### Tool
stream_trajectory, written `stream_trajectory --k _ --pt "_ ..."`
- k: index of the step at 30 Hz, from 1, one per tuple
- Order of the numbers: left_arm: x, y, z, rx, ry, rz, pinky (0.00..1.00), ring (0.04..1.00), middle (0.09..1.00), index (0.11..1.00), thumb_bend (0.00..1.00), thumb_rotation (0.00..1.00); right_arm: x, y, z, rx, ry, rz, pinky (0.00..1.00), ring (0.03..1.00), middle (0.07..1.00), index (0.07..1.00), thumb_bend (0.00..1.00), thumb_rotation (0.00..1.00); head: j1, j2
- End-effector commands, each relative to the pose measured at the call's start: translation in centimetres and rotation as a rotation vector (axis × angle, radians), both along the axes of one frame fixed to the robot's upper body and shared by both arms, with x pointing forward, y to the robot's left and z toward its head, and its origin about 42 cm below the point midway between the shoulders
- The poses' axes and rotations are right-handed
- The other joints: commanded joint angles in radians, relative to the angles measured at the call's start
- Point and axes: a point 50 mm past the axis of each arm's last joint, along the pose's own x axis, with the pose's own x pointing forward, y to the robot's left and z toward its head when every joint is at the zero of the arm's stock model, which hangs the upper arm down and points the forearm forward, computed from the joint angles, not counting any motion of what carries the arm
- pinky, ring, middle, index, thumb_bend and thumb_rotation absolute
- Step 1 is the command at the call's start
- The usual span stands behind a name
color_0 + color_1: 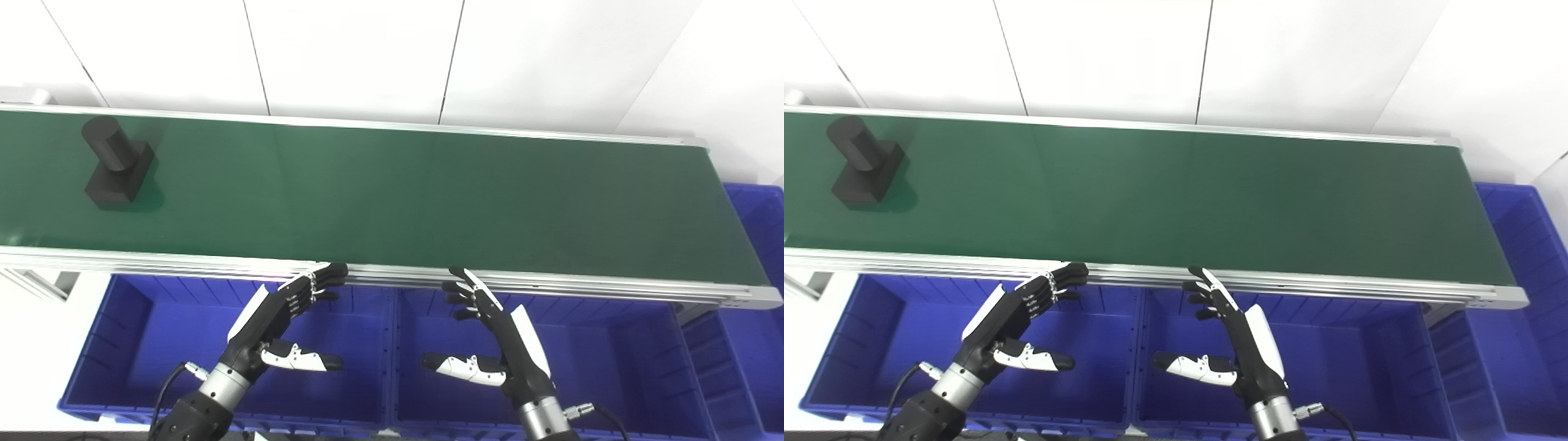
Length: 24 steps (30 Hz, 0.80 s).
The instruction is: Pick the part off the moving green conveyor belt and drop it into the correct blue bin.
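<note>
1. Far off to the left, the black part (116,162) sits on the green belt (392,196), a square block with a round peg standing up from it, leaning toward the far left.
2. Both hands hover over the blue bins (202,349), near the belt's near rail, holding nothing.
3. Left hand (278,321): fingers spread, reaching toward the rail, thumb pointing right.
4. Right hand (496,334): fingers apart, thumb pointing left.
</note>
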Motion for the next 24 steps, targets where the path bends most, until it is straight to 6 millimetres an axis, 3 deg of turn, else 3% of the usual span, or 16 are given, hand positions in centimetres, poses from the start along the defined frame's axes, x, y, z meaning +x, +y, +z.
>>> stream_trajectory --k 1,6,12,14,21,24 --pt "0.6 -0.1 0.8 0.0 -0.061 0.001 0.79 0.847 0.859 0.838 0.88 0.25 0.3 0.2 1.0 0.032 -0.09 0.014 0.67 0.781 0.819 0.912 0.84 0.51 0.007 -0.009" --pt "0.5 -0.4 0.3 0.009 -0.046 0.004 0.78 0.843 0.853 0.833 0.89 0.26 0.1 0.0 0.3 0.04 -0.084 0.013 0.67 0.782 0.818 0.912 0.85 0.51 0.065 -0.054" --pt "-0.2 -2.1 -0.6 -0.003 -0.014 -0.009 0.77 0.828 0.84 0.83 0.89 0.24 -0.8 -1.6 -0.9 0.071 -0.085 0.018 0.69 0.79 0.829 0.919 0.84 0.49 0.281 -0.168" --pt "-0.3 -2.7 -0.8 0.005 -0.01 -0.01 0.77 0.825 0.84 0.829 0.89 0.24 -1.0 -2.2 -1.1 0.078 -0.087 0.023 0.68 0.787 0.832 0.923 0.83 0.48 0.315 -0.196" --pt "-0.7 -4.2 -1.3 0.039 -0.004 0.011 0.78 0.831 0.852 0.835 0.91 0.26 -1.4 -3.3 -1.7 0.084 -0.091 0.033 0.69 0.782 0.828 0.922 0.82 0.47 0.327 -0.253" --pt "-0.7 -4.4 -1.5 0.033 0.005 0.01 0.78 0.837 0.855 0.834 0.91 0.23 -1.4 -3.4 -2.0 0.084 -0.098 0.035 0.67 0.771 0.825 0.916 0.82 0.45 0.322 -0.272"
